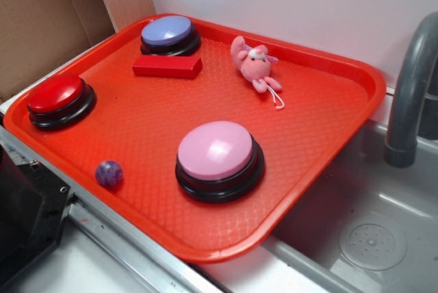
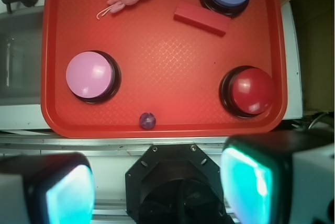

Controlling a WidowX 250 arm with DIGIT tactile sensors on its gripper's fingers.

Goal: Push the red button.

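Glossy red plastic is catching the light on the red button (image 1: 55, 94), a round dome on a black circular base, sitting in the exterior view near the left edge of the orange-red tray (image 1: 328, 135). Behind it, a flat red block (image 1: 167, 66) is lying just in front of the blue-purple button (image 1: 167, 32). The larger pink button (image 1: 215, 150) is sitting toward the front of the tray, a small purple ball (image 1: 109, 173) is resting near the tray's front-left rim, and a pink plush toy (image 1: 254, 64) is lying toward the back. A grey faucet (image 1: 410, 94) is standing over the sink at the right; no arm is showing here.

Only the wrist view is showing the gripper (image 2: 157, 182): its two fingers (image 2: 68, 190) are standing wide apart at the bottom, holding nothing, short of the tray. From above, the red button (image 2: 251, 90) is sitting at the tray's right side.
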